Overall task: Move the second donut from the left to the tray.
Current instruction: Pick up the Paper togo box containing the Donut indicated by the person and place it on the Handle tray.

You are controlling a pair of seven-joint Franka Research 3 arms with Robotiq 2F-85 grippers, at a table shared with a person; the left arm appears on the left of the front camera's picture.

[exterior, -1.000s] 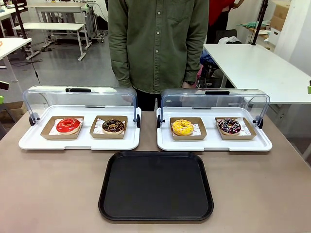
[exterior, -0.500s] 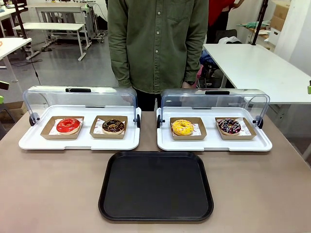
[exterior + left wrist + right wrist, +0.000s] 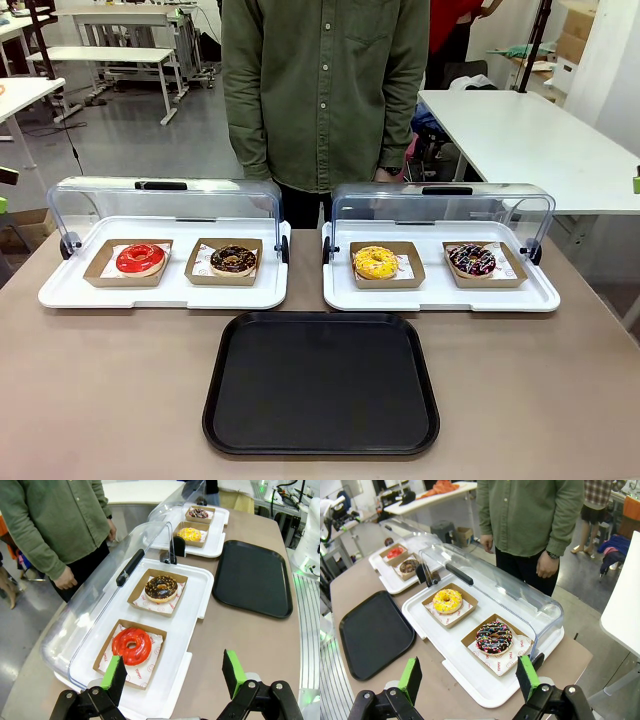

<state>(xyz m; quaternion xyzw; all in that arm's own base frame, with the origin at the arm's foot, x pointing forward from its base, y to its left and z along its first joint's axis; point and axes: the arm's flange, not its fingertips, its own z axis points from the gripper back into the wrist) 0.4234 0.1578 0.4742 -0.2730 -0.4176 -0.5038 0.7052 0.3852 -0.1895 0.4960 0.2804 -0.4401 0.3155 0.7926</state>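
Brown-glazed second donut from the left [image 3: 233, 260] sits in its cardboard holder [image 3: 197, 275], specks indistinct, apart from the tray [image 3: 320, 385]. Jaws of left gripper [image 3: 174, 672] and right gripper [image 3: 469, 675] stand wide, bases cut off.

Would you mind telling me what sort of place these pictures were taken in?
Probably a lab or workshop staged as a bakery counter: a chocolate donut and others sit in white display trays with clear lids, a black tray lies before them, and plain white worktables stand behind.
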